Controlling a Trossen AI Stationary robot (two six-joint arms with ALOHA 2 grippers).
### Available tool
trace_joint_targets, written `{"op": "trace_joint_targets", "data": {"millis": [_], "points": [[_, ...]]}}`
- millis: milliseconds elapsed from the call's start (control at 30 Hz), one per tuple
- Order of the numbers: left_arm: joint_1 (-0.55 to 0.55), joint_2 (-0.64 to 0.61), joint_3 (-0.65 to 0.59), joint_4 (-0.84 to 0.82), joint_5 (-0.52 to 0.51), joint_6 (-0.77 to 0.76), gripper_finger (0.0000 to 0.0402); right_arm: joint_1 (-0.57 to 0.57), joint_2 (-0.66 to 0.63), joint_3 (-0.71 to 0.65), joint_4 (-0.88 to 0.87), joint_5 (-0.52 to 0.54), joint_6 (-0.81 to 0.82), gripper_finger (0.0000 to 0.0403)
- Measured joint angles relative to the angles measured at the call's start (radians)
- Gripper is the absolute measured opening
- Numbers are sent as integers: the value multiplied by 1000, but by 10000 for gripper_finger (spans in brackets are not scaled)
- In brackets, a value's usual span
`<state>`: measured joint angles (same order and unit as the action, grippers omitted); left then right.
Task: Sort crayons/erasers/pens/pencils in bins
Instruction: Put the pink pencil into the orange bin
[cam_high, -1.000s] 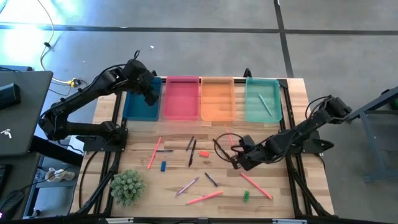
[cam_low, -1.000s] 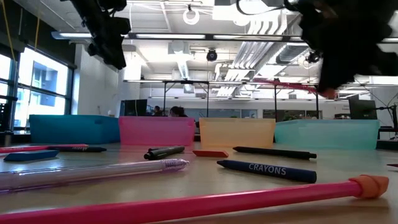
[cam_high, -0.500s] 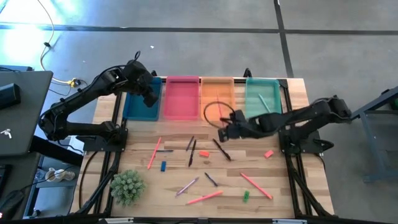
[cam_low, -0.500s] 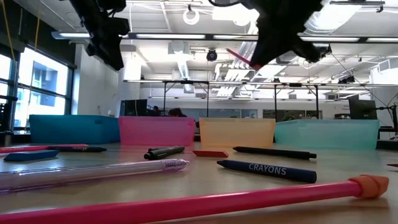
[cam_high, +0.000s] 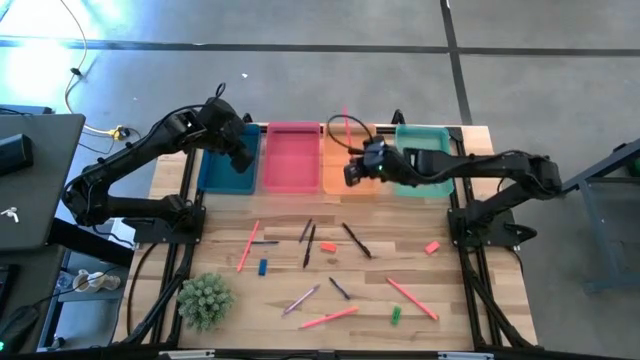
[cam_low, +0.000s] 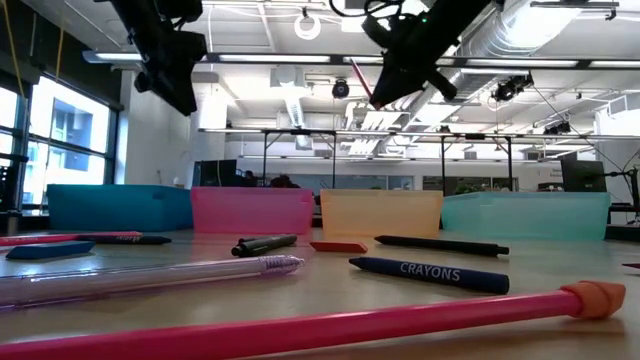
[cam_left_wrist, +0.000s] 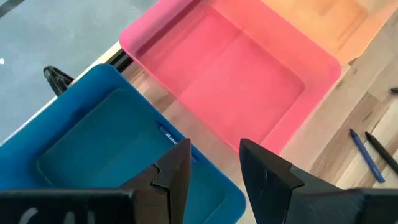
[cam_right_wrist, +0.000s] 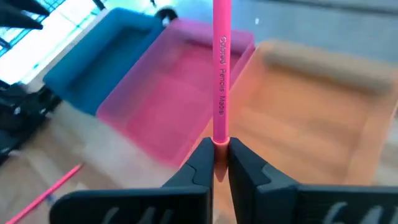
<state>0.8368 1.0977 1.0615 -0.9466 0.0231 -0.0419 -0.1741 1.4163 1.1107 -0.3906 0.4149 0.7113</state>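
The pink pencil (cam_right_wrist: 221, 74) is thin, light and stiff; it may swing, being pinched only at one end. The right gripper (cam_right_wrist: 216, 163) holds it closed, above the orange bin (cam_high: 349, 165). The left gripper (cam_left_wrist: 214, 168) hovers half-open, empty, over the blue bin (cam_high: 222, 172).

Right end effector (cam_high: 352, 172) raised, fingers pinched shut; left end effector (cam_high: 243, 158) raised, fingers parted.

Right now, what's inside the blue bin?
The blue bin holds one thin blue stick near its wall. From above, the left gripper covers part of the floor, so anything beneath it is hidden.
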Motion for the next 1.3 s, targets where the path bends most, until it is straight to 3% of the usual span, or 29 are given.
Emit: {"op": "trace_joint_targets", "data": {"millis": [100,367,700,1300], "points": [[0,0,0,0,0,-36,127,-53,15,1,17,-8,-78,8],[-1,8,0,48,-5,-110,127,-191,117,1,34,-182,-170,8],[-1,11,0,82,-7,-150,127,-225,281,0,-23,-372,-147,8],[-1,11,0,81,-8,-167,127,-232,338,0,-154,-408,-109,8]]}}
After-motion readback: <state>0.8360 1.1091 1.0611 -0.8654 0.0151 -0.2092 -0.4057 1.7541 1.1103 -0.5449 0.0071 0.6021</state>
